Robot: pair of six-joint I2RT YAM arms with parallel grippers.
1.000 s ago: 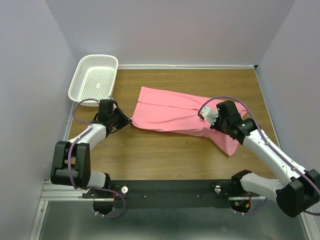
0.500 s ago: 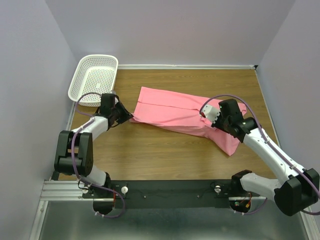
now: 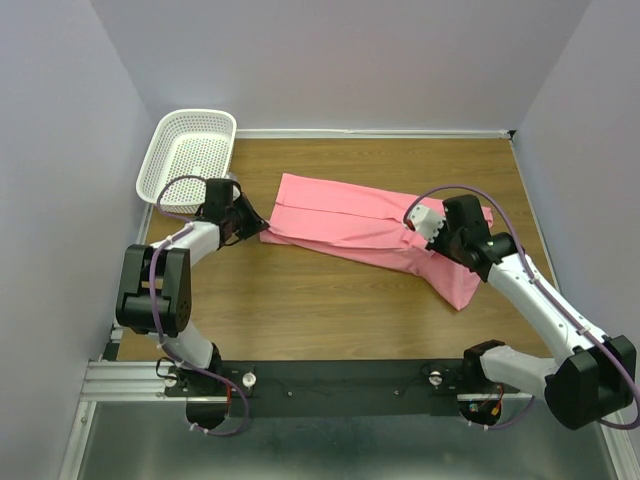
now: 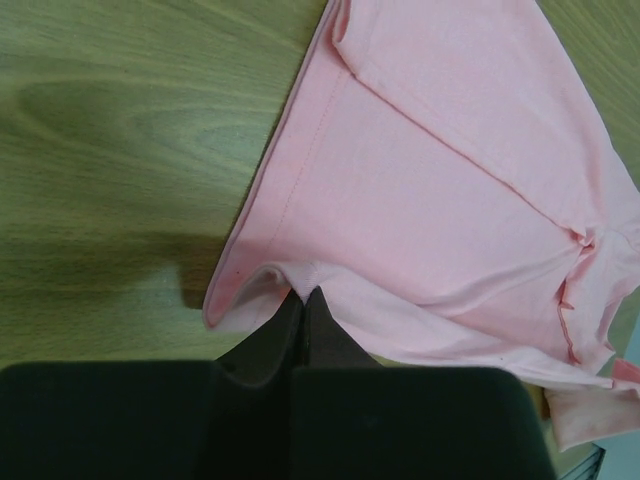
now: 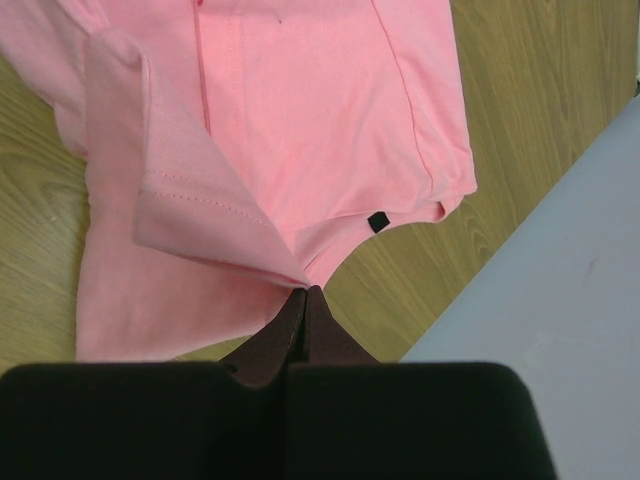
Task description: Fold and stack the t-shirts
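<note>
The pink t-shirt lies partly folded across the middle of the wooden table, running from the back left to the front right. My left gripper is shut on the t-shirt's left hem corner, lifting it slightly. My right gripper is shut on a sleeve edge of the t-shirt at its right side, with the sleeve folded over. The round neck with a small black tag shows in the right wrist view.
A white plastic mesh basket stands at the back left corner, just behind my left arm. Lavender walls close in the table on the left, back and right. Bare wood lies in front of the t-shirt.
My left gripper has moved back along the t-shirt's left edge, pushing the cloth's corner in. My right gripper has shifted slightly back with the sleeve.
</note>
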